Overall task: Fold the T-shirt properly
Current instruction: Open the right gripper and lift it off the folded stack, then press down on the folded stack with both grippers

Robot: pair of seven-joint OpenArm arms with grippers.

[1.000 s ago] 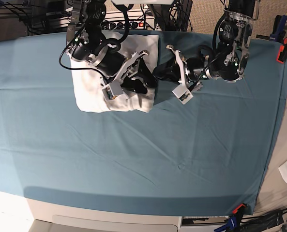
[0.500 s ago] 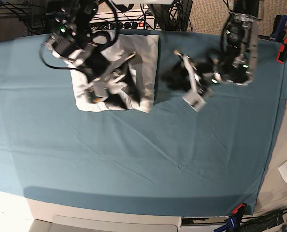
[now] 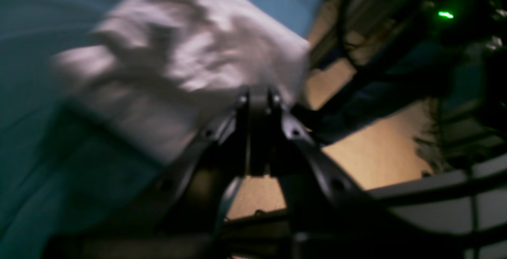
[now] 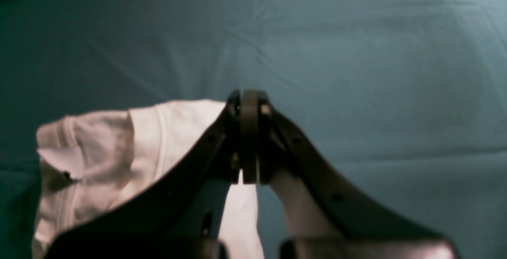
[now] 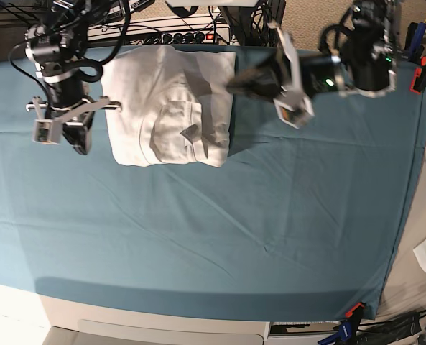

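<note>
The T-shirt (image 5: 133,108) lies part-folded, bunched on the teal cloth (image 5: 220,237) — a middle fold, I judge. Left gripper (image 5: 234,85) and right gripper (image 5: 80,149) have their tips pressed together, apparently empty — next calls for opening and pinching an edge

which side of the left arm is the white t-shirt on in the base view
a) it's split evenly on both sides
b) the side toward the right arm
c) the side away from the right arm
b, the T-shirt lies on the teal tablecloth between the two arms
</note>
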